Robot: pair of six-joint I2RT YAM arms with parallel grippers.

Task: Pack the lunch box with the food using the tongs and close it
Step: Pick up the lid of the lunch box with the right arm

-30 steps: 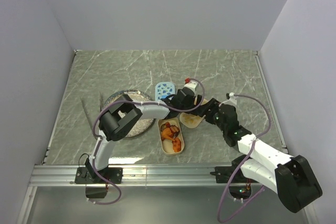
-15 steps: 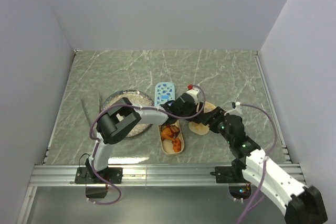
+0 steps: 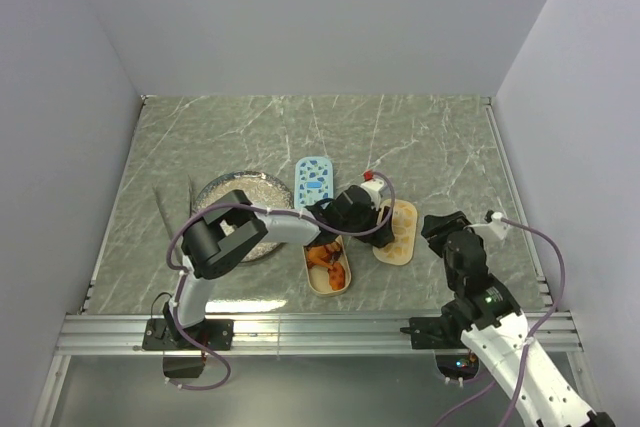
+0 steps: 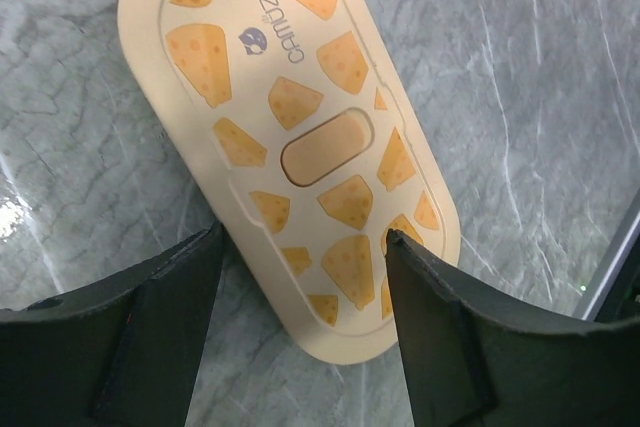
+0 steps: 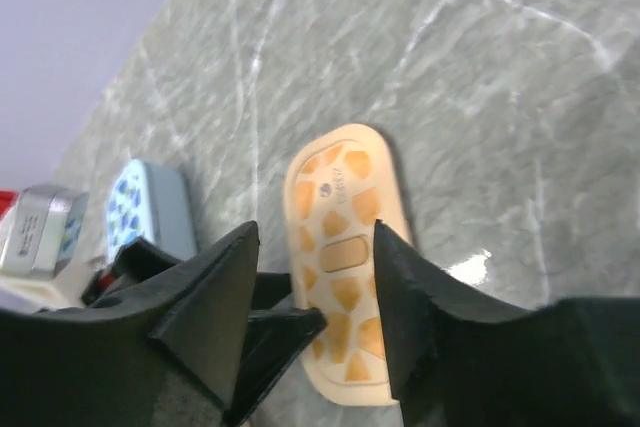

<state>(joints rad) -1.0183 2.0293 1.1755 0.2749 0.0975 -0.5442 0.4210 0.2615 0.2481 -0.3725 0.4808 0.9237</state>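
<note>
The beige lunch box tub (image 3: pixel 322 290) sits at centre front with orange and reddish food (image 3: pixel 326 255) inside. Its cheese-patterned lid (image 3: pixel 396 237) (image 4: pixel 300 117) (image 5: pixel 345 197) lies flat on the table just right of the tub. My left gripper (image 3: pixel 372 219) (image 4: pixel 303 237) is open and hovers over the lid's near end, one finger (image 4: pixel 450 337) overlapping its edge. My right gripper (image 3: pixel 437 225) (image 5: pixel 316 232) is open and holds nothing, drawn back to the right of the lid. The tongs (image 3: pixel 190 197) lie at the far left, beside the plate.
A round silvery plate (image 3: pixel 232 197) lies left of the tub, partly under the left arm. A blue patterned oval piece (image 3: pixel 313 177) (image 5: pixel 150 207) rests behind the tub. Side walls stand at both table edges.
The lid, earlier tilted between both grippers, now lies flat to the right of the tub. The right arm has pulled back to the near right, and its jaws have narrowed slightly.
</note>
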